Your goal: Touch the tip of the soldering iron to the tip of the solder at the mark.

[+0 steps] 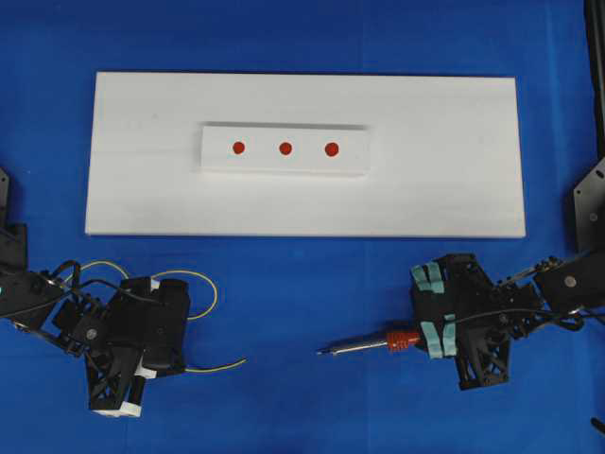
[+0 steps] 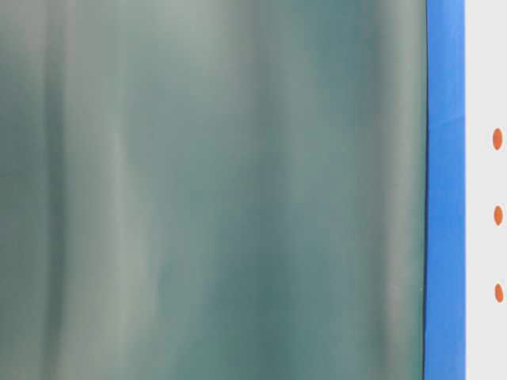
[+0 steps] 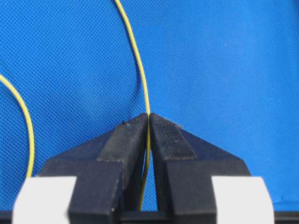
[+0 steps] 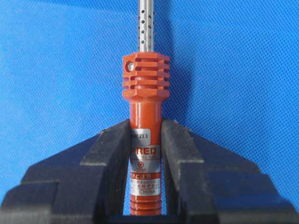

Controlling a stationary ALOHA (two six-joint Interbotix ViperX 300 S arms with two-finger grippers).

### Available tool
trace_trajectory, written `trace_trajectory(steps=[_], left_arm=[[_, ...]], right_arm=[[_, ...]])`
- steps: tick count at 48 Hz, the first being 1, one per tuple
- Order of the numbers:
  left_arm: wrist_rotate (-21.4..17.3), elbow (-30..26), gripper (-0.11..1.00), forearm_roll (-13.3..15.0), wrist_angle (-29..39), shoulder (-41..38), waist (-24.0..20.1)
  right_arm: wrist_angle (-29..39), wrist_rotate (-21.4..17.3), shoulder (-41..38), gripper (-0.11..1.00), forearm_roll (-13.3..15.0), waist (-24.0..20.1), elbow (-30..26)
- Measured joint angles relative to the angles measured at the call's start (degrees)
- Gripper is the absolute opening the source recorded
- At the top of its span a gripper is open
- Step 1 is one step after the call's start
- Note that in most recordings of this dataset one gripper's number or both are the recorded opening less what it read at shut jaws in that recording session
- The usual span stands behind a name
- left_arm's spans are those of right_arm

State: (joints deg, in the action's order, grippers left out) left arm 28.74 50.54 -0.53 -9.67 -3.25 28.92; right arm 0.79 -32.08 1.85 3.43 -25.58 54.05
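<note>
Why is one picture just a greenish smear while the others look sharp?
Table-level view: something out of focus fills most of it, leaving a blue strip and three red dots. Overhead view: even light, soft shadows. Wrist views: crisp on the yellow wire and the soldering iron.

Both arms (image 1: pixel 57 307) are black, built from blocky housings with open lattice bracing and small silver screws. Thin black cables loop loosely along the links. The left gripper (image 1: pixel 121 409) ends in white-taped blocks, seen as white patches on its fingers (image 3: pixel 126 144) in the wrist view; those fingers are matte black wedges with a fine gridded pad texture. The right gripper (image 1: pixel 437 312) carries pale teal tape bands; its fingers (image 4: pixel 112 154) are black, angular, and faced with rough foam-like pads. Grey-black base brackets stand at both outer edges of the overhead view
</note>
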Motion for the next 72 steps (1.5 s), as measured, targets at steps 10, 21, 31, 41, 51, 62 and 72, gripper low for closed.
trace_trajectory(steps=[10, 21, 31, 41, 51, 62, 72], left_arm=[[0.4, -0.1, 0.35, 0.0, 0.1, 0.4, -0.2], [0.3, -0.4, 0.85, 0.0, 2.5, 4.8, -0.3], [-0.4, -0.4, 0.81, 0.0, 9.8, 13.3, -1.7], [-4.9, 0.9, 0.81, -0.1, 14.0, 22.5, -5.4], [-14.1, 4.0, 0.81, -0.1, 14.1, 31.6, -10.5], [-21.4, 8.0, 0.80, -0.2, 13.6, 44.5, -14.0], [-25.6, 14.1, 0.79, -0.1, 13.6, 58.4, -16.7]], right_arm=[[0.7, -0.1, -0.1, 0.21, -0.7, 0.0, -0.4], [3.5, 0.5, 1.0, 0.86, -0.7, 0.1, -2.0], [11.0, 0.8, 8.6, 0.83, 2.7, 1.8, -4.1], [17.9, 0.8, 19.2, 0.83, 8.5, 5.5, -5.0], [21.8, 0.8, 31.1, 0.83, 13.7, 10.8, -3.4], [25.0, 0.9, 44.6, 0.83, 16.8, 12.1, -1.3], [28.7, 0.5, 54.2, 0.83, 19.6, 13.9, 1.8]])
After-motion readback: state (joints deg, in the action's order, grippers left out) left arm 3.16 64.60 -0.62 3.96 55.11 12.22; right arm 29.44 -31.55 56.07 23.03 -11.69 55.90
